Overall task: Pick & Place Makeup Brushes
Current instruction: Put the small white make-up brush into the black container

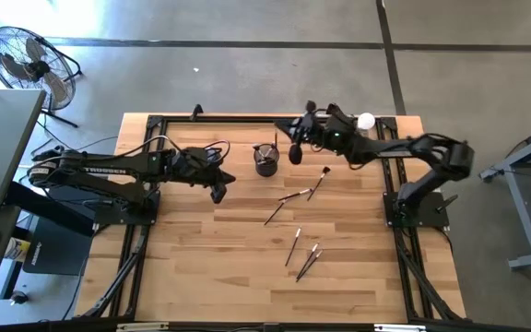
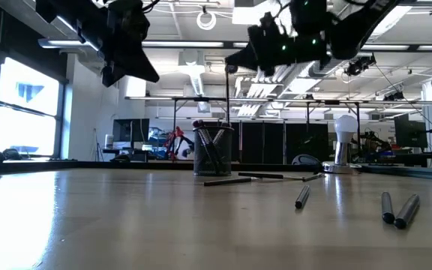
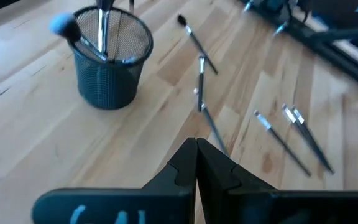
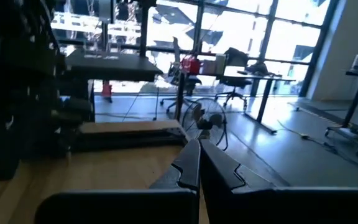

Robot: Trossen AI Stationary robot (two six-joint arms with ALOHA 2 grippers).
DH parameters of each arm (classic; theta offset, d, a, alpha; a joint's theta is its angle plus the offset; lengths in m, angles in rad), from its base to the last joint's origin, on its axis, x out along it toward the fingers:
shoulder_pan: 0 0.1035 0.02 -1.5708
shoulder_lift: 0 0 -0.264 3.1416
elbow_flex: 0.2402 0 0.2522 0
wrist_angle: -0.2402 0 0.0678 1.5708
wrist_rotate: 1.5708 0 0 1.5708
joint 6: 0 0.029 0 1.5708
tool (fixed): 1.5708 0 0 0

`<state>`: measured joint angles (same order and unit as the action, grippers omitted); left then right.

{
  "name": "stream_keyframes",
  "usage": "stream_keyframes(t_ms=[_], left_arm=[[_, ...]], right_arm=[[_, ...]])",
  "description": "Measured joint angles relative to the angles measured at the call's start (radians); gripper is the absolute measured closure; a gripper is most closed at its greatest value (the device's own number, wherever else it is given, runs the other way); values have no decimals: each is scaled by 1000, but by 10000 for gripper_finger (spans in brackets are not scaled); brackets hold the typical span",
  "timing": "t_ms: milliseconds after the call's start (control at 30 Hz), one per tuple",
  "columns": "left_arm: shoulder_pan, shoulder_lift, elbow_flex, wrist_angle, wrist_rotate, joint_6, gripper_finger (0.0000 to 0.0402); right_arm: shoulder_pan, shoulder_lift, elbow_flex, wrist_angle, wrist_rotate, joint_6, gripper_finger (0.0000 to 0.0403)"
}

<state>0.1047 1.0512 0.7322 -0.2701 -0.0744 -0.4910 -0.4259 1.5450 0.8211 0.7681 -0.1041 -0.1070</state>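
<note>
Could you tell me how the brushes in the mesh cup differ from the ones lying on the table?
The brushes in the mesh cup stand upright, bunched together; the brushes on the table lie flat and scattered. The cup's brushes are contained; the loose ones rest on bare wood. Both are thin sticks.

Makeup brushes [image 1: 295, 217] lie scattered right of the cup [image 1: 265, 161].

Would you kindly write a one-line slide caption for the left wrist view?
Left gripper, jaws shut, above the wooden table, facing a mesh cup holding brushes, with loose makeup brushes scattered beyond.
</note>
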Motion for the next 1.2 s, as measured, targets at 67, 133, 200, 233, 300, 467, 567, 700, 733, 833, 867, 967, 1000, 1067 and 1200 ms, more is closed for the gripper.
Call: stream_keyframes(t_ms=[67,133,200,233,300,467,567,700,733,833,867,967,1000,1067,1200], left_arm=[[0,0,0,18,-3,-24,401],[0,0,0,31,-7,-43,401],[0,0,0,39,-6,-61,401],[0,0,0,43,-6,-87,401],[0,0,0,44,11,-146,401],[0,0,0,43,20,-169,401],[0,0,0,43,28,-165,400],[0,0,0,43,73,-96,383],[0,1,0,43,93,-80,374],[0,16,0,44,126,-42,338],[0,17,-1,39,129,-35,324],[0,15,-1,44,114,-26,288],[0,15,-1,41,99,-17,279],[0,15,-1,41,90,-5,267],[0,13,5,28,118,31,267]], right_arm=[[-2,54,0,18,-38,-2,402],[-2,101,0,21,-51,-4,402],[-2,137,0,12,-52,-4,402],[-2,148,0,1,-53,-5,401],[1,154,0,-29,-52,-5,395],[3,73,8,-153,-70,59,359],[7,-8,40,-354,-47,112,324],[51,-113,120,-681,59,165,280],[72,-135,143,-761,87,176,273],[146,-180,205,-972,176,234,265],[173,-190,222,-1028,204,273,265],[243,-204,248,-1134,267,423,275],[264,-206,245,-1148,280,476,279],[307,-207,225,-1160,302,584,290],[387,-205,150,-1194,326,798,323]])
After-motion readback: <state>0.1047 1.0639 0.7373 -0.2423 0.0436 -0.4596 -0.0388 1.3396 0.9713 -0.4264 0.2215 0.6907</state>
